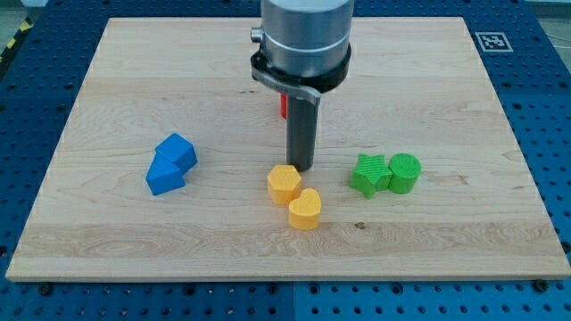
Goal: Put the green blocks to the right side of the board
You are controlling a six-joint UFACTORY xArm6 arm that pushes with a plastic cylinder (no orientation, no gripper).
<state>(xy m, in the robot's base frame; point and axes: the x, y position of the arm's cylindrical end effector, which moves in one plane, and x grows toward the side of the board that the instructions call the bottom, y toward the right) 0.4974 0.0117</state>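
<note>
Near board centre, my tip (301,168) sits just behind yellow hexagonal block (284,183); no gripper fitted. Green star-shaped block (369,173) touches green cylinder block (403,173) on wooden tabletop (464,107).

Pale wooden table (446,80) fills most of view, grain running left to right, few small dark knots near view's bottom right. Edges slightly rounded, front edge lit. Square black-and-white marker tag (492,40) at table's top right corner. Under and around table: blue perforated base plate (546,107), regular grid of small dark holes, showing at view's left, right and bottom. Strip of yellow-black hazard tape (16,36) at view's top left corner. Light even, soft, short shadows. No walls or windows visible.
</note>
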